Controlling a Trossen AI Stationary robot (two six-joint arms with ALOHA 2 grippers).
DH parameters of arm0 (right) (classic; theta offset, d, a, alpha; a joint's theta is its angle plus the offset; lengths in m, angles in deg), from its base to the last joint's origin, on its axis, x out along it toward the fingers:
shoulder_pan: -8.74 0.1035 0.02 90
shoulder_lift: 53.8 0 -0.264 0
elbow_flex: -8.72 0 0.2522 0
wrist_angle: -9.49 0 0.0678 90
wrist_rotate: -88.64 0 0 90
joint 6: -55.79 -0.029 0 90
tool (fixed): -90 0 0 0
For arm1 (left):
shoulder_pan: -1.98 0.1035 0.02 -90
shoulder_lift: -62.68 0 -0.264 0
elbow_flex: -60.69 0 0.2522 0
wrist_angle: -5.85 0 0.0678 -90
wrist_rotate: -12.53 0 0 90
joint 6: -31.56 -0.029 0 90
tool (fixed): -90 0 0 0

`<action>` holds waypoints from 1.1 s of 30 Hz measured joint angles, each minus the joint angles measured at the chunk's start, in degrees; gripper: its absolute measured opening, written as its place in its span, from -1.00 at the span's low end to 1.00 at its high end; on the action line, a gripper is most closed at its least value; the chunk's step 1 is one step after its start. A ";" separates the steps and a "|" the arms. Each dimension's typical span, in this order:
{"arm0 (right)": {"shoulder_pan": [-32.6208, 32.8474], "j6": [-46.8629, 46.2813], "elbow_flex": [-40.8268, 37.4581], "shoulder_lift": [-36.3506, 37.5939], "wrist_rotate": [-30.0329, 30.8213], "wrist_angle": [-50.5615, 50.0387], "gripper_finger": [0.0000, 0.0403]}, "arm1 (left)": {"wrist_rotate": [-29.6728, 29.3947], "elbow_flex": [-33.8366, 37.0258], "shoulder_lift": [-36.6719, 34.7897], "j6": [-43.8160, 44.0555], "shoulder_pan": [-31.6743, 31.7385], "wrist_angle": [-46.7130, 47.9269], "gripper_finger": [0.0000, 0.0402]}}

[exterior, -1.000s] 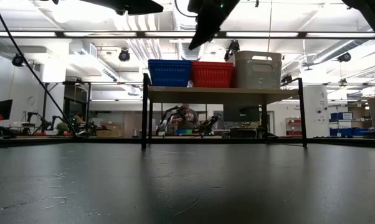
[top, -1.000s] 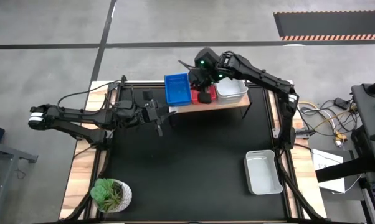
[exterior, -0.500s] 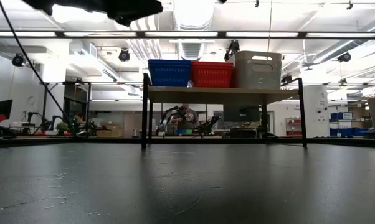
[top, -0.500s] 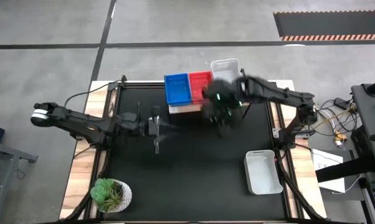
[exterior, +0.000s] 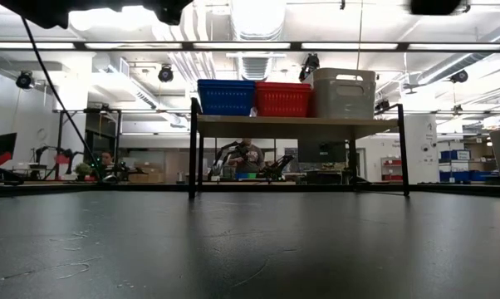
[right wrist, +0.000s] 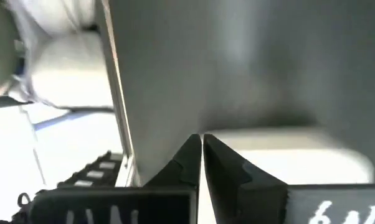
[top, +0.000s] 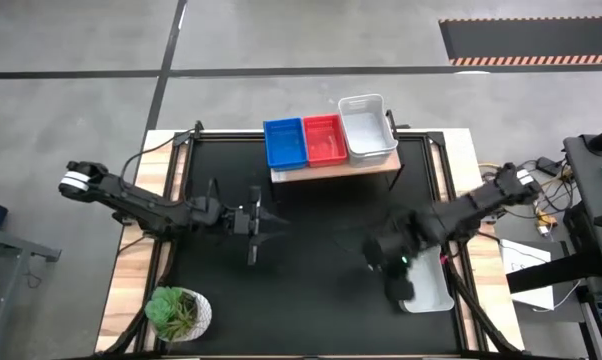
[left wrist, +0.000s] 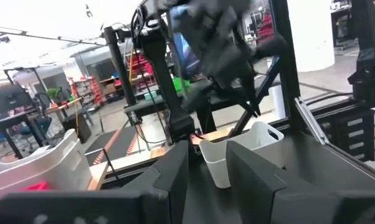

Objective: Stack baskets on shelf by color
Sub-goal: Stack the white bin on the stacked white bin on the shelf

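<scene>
With the right gripper [top: 393, 278] over the last white basket [top: 427, 288] at lower right of the table [top: 311, 300], fingers nearly closed and empty, a grab risks clipping the rim. Shelf [top: 331, 170] holds blue, red, white. Left gripper [top: 253, 222] idle, slightly open.

**A workshop hall around a black-topped table**

The table [top: 301, 300] has a matte black top with light wood strips along its left and right edges. It stands on a grey concrete floor [top: 81, 60] crossed by dark seam lines. A black mat with a red-and-white striped edge [top: 529, 40] lies at the far right. Cables [top: 526, 180] trail beside the table's right side. A potted green plant [top: 176, 312] sits on the near left corner. Across the room, long ceiling lights [exterior: 233, 46] and white ducts [exterior: 254, 62] run overhead, with workbenches and equipment in the distance.
</scene>
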State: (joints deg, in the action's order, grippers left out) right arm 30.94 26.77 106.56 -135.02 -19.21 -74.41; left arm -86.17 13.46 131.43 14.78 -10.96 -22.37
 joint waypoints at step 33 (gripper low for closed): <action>37.69 -38.94 -16.17 -2.31 16.57 7.19 -0.32 | -0.78 0.09 -0.52 -0.59 -0.69 -0.01 -0.54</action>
State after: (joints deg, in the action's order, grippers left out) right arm 68.63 -12.17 90.40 -137.32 -2.64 -67.22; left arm -86.95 13.55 130.91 14.19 -11.65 -22.38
